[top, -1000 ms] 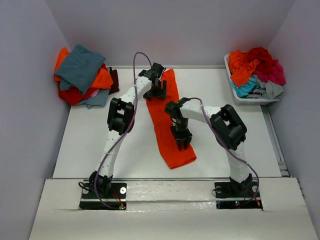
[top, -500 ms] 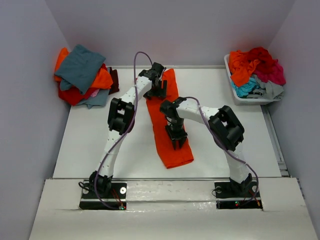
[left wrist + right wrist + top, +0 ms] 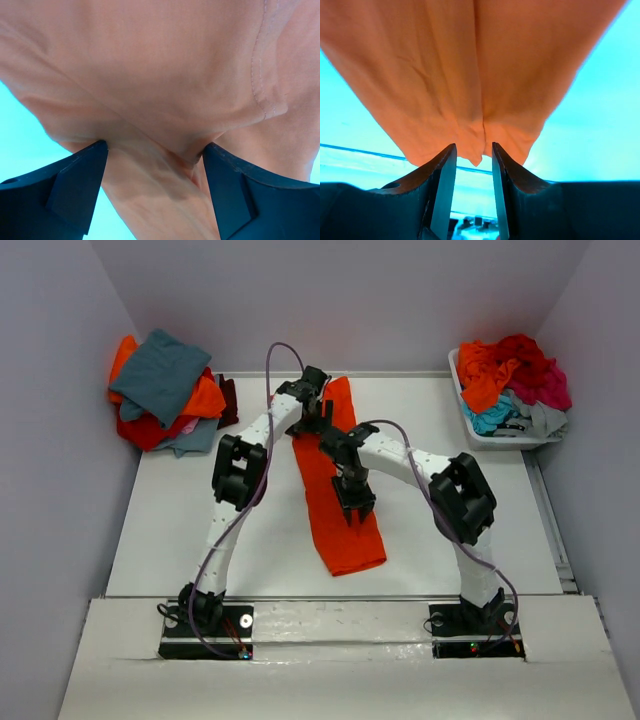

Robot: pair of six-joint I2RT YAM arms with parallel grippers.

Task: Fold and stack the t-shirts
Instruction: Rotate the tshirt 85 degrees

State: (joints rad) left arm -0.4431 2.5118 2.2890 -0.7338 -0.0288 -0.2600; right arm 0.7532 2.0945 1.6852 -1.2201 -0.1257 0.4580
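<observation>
A bright orange t-shirt [image 3: 345, 535] lies folded into a long narrow strip down the middle of the table. My left gripper [image 3: 313, 425] sits on its far end, jaws wide apart; the left wrist view shows the left gripper [image 3: 155, 150] pressed on the orange t-shirt [image 3: 160, 65], with a ridge of cloth between the fingertips. My right gripper [image 3: 357, 510] hovers over the strip's middle. In the right wrist view the right gripper [image 3: 473, 147] has a narrow gap with only table showing through, and the orange t-shirt [image 3: 470, 65] ends just beyond the fingertips.
A stack of folded shirts [image 3: 165, 375], teal-grey on top, sits at the far left corner. A white bin [image 3: 505, 438] at the far right holds a heap of loose shirts [image 3: 512, 375]. Both arms come close together near the strip's upper half.
My right gripper has slid along the strip toward the far end and slightly left. The strip's near end has shifted a little left. The left gripper has stayed put.
</observation>
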